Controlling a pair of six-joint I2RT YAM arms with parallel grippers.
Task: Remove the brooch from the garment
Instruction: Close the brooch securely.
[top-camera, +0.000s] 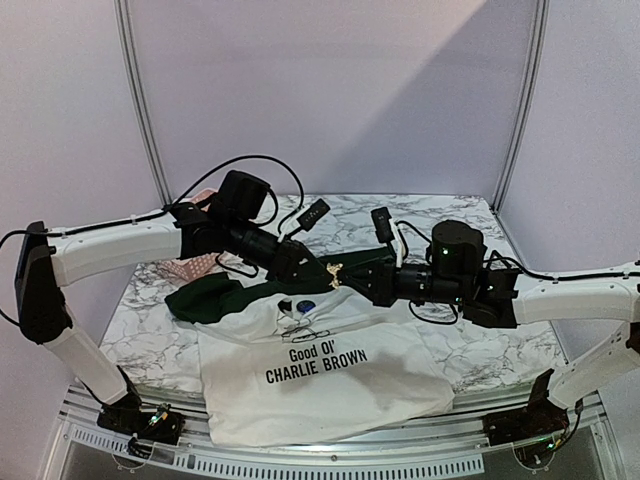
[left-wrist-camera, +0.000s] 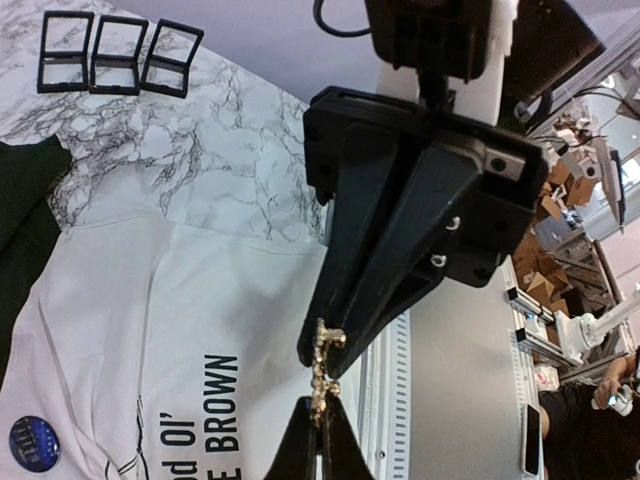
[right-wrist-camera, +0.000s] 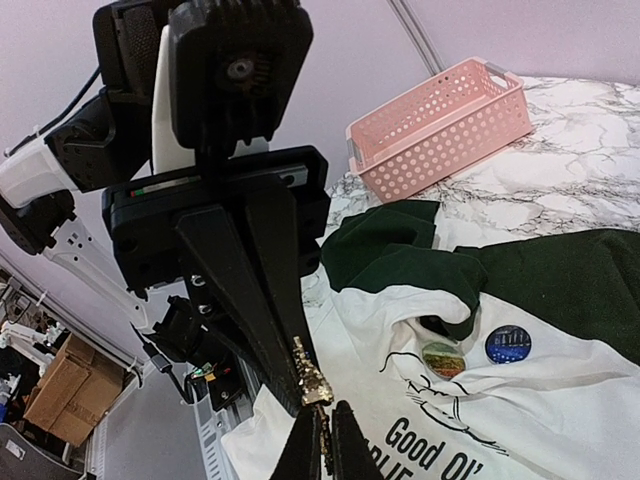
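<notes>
Gold brooch (left-wrist-camera: 322, 372): held in the air above the T-shirt (top-camera: 320, 390), over its collar end; left gripper (top-camera: 320, 268) clenched on one end; right gripper (top-camera: 352, 278) clenched on the other, tips nearly meeting; pink basket (right-wrist-camera: 440, 125) beyond the T-shirt.

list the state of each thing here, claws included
left claw, shut on the brooch
right claw, shut on the brooch
brooch, held in the air between both claws, clear of the T-shirt
T-shirt, lying print up, sleeves bunched, blue badge and greenish badge on it
pink basket, upright on the table
</notes>
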